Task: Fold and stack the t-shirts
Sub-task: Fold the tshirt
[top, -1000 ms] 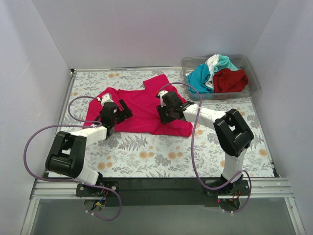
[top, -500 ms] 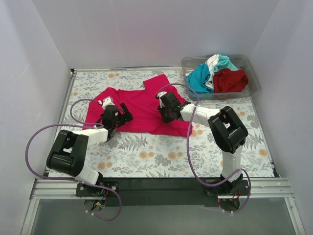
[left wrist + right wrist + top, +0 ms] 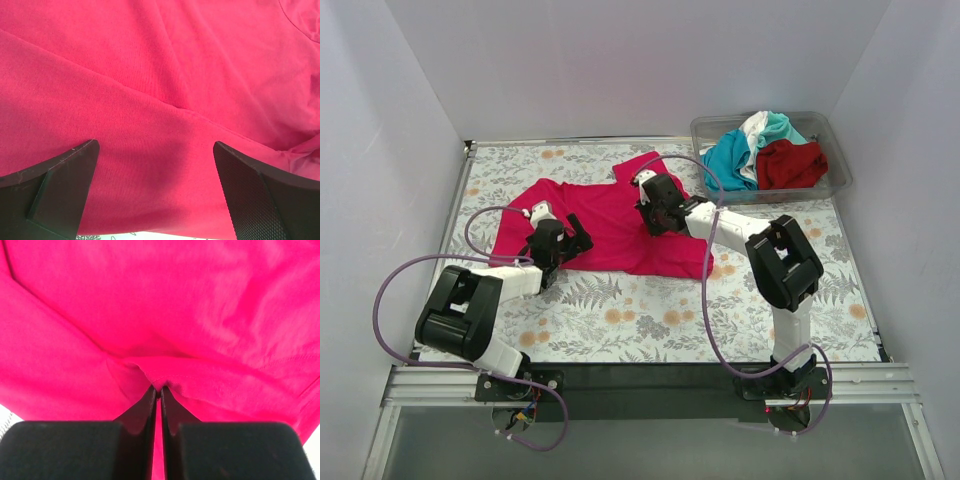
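The magenta-pink t-shirt lies spread on the floral table, partly folded. My left gripper is open low over its near-left part; in the left wrist view the fingers stand wide apart over pink cloth. My right gripper is shut on a pinched fold of the pink shirt near its middle right. The teal t-shirt, the white t-shirt and the dark red t-shirt lie bunched in the bin.
The clear plastic bin stands at the back right of the table. White walls close in the left, back and right sides. Purple cables loop beside both arms. The floral tablecloth shows in front of the shirt.
My right gripper has moved back over the shirt and shut on the cloth. My left gripper has shifted slightly down and toward the near edge of the shirt.
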Tool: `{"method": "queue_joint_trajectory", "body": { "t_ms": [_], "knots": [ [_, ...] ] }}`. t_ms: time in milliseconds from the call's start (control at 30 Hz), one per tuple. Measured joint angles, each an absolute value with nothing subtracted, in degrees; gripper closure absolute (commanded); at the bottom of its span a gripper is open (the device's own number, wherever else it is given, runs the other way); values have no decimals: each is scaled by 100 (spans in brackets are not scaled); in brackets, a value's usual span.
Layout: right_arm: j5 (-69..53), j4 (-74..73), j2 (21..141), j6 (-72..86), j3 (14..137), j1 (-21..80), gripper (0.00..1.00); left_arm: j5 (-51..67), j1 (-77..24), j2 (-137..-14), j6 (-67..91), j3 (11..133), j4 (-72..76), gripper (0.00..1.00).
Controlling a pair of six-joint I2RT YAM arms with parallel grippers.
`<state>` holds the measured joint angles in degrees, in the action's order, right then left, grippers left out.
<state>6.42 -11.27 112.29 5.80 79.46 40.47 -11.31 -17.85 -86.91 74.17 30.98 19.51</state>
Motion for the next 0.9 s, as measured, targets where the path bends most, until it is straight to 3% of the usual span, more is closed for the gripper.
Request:
{"method": "queue_joint_trajectory", "body": {
  "t_ms": [67,133,233,433,600,900],
  "knots": [
    [670,-1184,11343,537,8154,4034,96,-1155,-1800,-8689,7415,3074,1986,9],
    [725,-1203,11522,489,8396,4018,85,-1173,-1813,-8689,7415,3063,2008,9],
    [871,-1269,11775,392,8689,3983,76,-1201,-1828,-8661,7415,3035,2014,9],
    [1243,-1420,11950,281,8960,3848,66,-1267,-1870,-8608,7413,2987,2003,9],
    [1444,-1417,11705,276,8805,3771,65,-1404,-2213,-8554,7349,2971,1990,9],
    [1367,-1376,10565,440,7456,3767,64,-1568,-3828,-8980,7188,3489,2403,9]
  ]
}}
